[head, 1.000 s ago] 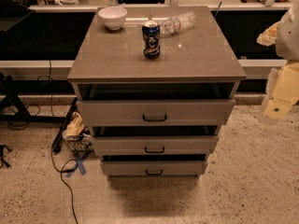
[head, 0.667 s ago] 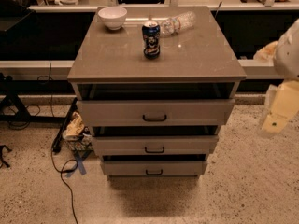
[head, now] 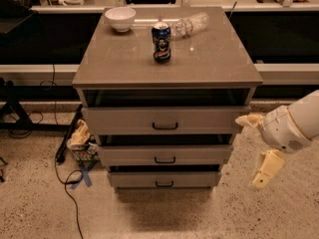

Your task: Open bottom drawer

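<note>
The bottom drawer is the lowest of three grey-beige fronts in the cabinet, with a small black bar handle. A dark gap shows above its front. The middle drawer and top drawer sit above it. My gripper hangs to the right of the cabinet, level with the middle drawer and clear of all the fronts. Its cream fingers are spread apart and hold nothing.
On the cabinet top stand a white bowl, a blue can and a plastic bottle lying on its side. A crumpled bag and black cables lie on the floor at the left. Counters run behind.
My arm has come down and to the left, from high at the right edge to beside the cabinet's right side at drawer height. The drawers have not moved.
</note>
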`<state>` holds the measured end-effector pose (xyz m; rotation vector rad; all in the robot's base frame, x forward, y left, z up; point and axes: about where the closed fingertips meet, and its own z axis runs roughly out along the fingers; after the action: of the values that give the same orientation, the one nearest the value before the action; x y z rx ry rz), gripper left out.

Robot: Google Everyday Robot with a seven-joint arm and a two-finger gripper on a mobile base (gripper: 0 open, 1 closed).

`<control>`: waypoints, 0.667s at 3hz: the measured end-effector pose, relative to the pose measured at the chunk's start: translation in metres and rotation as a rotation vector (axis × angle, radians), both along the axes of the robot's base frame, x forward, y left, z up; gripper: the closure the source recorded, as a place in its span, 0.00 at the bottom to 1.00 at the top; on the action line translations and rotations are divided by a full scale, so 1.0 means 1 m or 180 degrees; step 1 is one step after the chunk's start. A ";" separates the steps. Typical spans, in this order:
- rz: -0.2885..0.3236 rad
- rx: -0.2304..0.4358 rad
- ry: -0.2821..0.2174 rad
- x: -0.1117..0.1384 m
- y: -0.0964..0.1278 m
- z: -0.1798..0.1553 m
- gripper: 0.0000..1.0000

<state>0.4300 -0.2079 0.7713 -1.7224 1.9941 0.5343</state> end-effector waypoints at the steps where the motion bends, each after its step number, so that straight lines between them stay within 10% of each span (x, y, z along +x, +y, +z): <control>1: -0.0006 -0.0002 -0.0001 0.000 0.000 0.001 0.00; 2: -0.0108 0.0108 -0.0007 -0.007 -0.009 -0.023 0.00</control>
<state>0.4232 -0.2174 0.7483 -1.6654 1.9977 0.5514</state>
